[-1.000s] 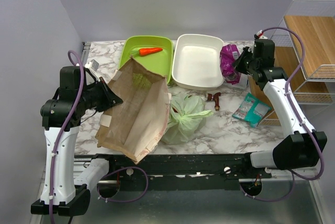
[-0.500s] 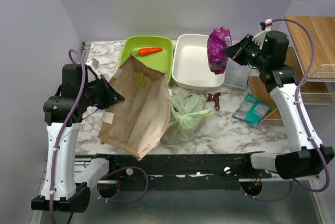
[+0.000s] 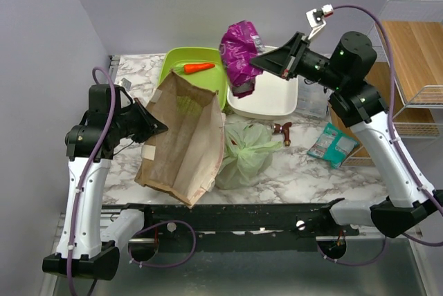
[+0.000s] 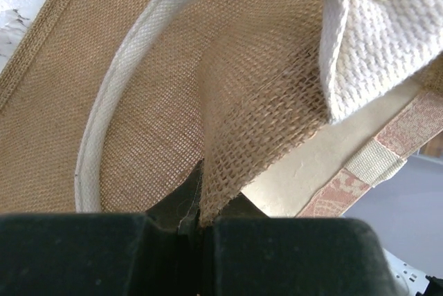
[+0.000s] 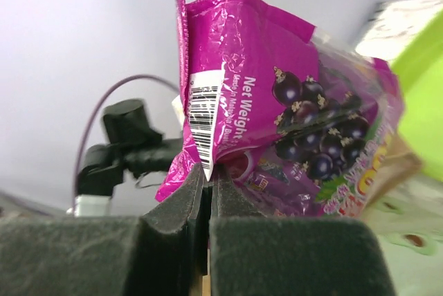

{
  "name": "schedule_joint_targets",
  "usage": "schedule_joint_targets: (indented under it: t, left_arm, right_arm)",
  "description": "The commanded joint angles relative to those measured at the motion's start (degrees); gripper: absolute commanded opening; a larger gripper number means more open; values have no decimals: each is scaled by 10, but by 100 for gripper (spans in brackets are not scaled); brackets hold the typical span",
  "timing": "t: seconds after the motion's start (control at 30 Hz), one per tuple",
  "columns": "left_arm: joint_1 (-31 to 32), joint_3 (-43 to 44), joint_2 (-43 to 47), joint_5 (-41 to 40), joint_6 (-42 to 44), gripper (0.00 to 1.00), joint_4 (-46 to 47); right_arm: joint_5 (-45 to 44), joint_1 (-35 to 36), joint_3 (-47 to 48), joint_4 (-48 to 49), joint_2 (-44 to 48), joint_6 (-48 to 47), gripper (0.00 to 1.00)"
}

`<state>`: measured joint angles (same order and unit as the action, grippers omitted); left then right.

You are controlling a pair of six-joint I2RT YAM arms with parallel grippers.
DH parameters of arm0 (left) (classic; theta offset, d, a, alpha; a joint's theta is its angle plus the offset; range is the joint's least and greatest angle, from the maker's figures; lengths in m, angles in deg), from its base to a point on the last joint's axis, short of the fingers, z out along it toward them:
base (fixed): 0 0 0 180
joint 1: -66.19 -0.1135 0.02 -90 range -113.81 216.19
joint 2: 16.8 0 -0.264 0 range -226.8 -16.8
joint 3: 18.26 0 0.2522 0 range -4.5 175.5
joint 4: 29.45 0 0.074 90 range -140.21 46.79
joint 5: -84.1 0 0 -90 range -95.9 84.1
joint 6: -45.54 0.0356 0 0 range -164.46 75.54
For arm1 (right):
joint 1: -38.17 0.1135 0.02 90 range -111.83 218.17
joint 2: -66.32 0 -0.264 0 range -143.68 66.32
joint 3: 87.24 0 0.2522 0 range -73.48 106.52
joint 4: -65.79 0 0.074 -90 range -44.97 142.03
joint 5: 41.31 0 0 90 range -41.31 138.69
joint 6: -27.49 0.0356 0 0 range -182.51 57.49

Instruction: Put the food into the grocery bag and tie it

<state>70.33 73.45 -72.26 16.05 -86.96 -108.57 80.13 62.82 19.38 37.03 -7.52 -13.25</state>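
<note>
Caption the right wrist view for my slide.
Right fingers pinch the edge of a purple berry pouch in mid-air.

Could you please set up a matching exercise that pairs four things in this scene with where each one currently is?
Things:
1. orange carrot
2. purple foil snack pouch
3. brown burlap bag
4. pale-green plastic bag

Places:
A. pinched at its edge by the left gripper
B. lying on the marble table, in front of the white tub
C. lying in the lime-green tray
D. held up in the air by the right gripper

Pairs: 1-C, 2-D, 3-A, 4-B
</note>
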Motion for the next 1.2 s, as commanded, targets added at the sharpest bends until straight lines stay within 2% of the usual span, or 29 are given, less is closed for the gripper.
schedule_joint_targets:
  t: [0.0,0.23,0.4,0.63,0.87,1.0,1.17]
  left_arm:
    - [2,-19,8,11,-48,0,62]
    - [2,-68,28,-6,-91,0,108]
    - [-2,-114,39,-2,-99,0,134]
    - [-36,-172,60,-1,-101,0,151]
    - [-81,-178,55,-2,-93,0,150]
    - [-90,-161,46,-11,-97,0,146]
    - [-102,-157,37,-4,-116,0,157]
  right_arm:
    - [26,59,26,123,-10,32,1]
    - [-6,194,29,144,-68,9,1]
    - [-35,257,20,187,-105,13,1]
    - [-18,297,32,257,-142,47,1]
    - [8,319,87,266,-169,33,1]
    - [-5,320,71,259,-175,33,1]
    - [-40,320,-9,292,-176,39,1]
